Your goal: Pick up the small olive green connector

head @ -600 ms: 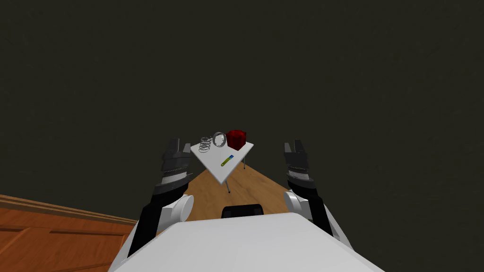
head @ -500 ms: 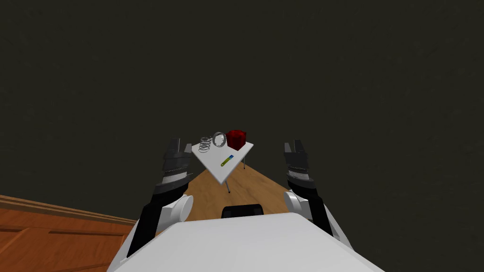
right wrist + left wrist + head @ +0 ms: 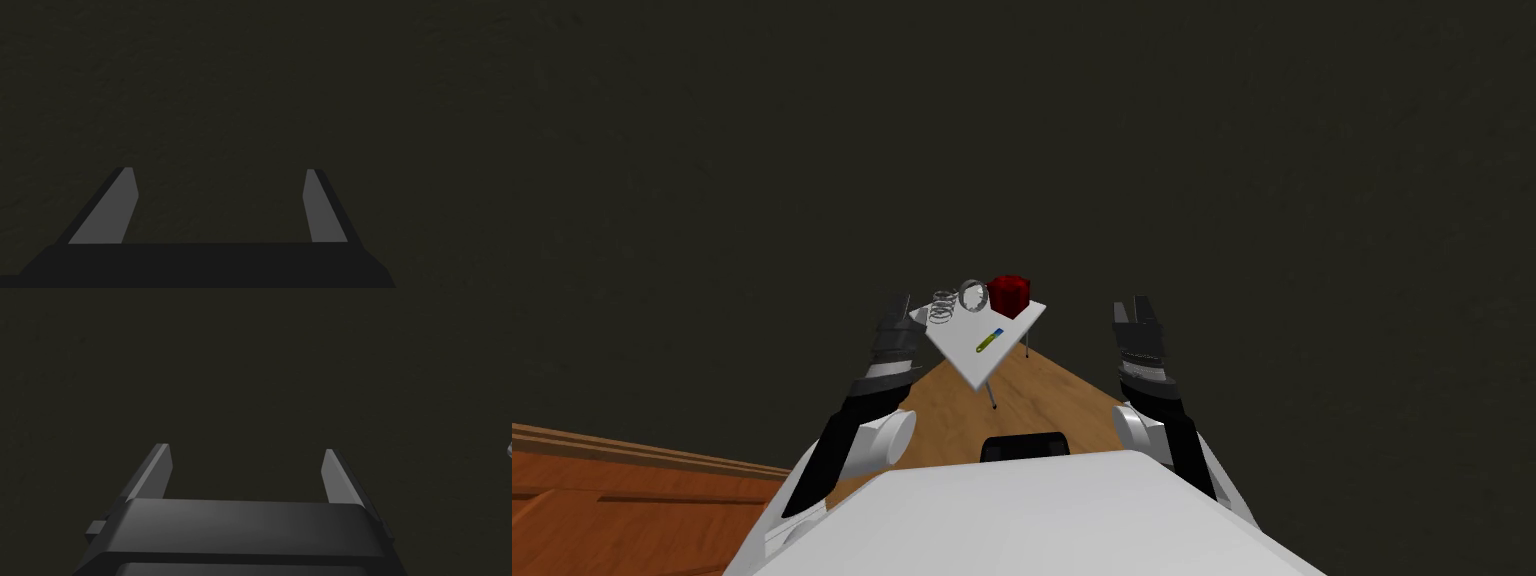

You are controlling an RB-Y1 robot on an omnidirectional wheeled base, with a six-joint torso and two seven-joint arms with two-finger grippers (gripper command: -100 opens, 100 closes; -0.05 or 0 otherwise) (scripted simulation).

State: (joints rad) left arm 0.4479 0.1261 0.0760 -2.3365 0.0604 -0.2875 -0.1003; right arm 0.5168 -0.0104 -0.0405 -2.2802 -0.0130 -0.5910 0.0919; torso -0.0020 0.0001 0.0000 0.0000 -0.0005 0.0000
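Since the earlier frame the left arm has swung inward, so the left tool (image 3: 900, 308) now stands just beside the near-left edge of the small white square worktop (image 3: 962, 358). Its two blades are wide apart with nothing between them. On the worktop's far side lie a coiled silver wire spring (image 3: 943, 305) and a grey ring (image 3: 973, 295). The small olive green stick-like connector with a blue tip (image 3: 989, 340) lies alone on the nearer part, untouched. A dark red cube (image 3: 1009, 294) sits at the far corner. The right tool (image 3: 1137, 312), well apart to the right, hangs equally wide and empty. I judge the task barely begun: reaching the connector, closing on it and lifting all remain.
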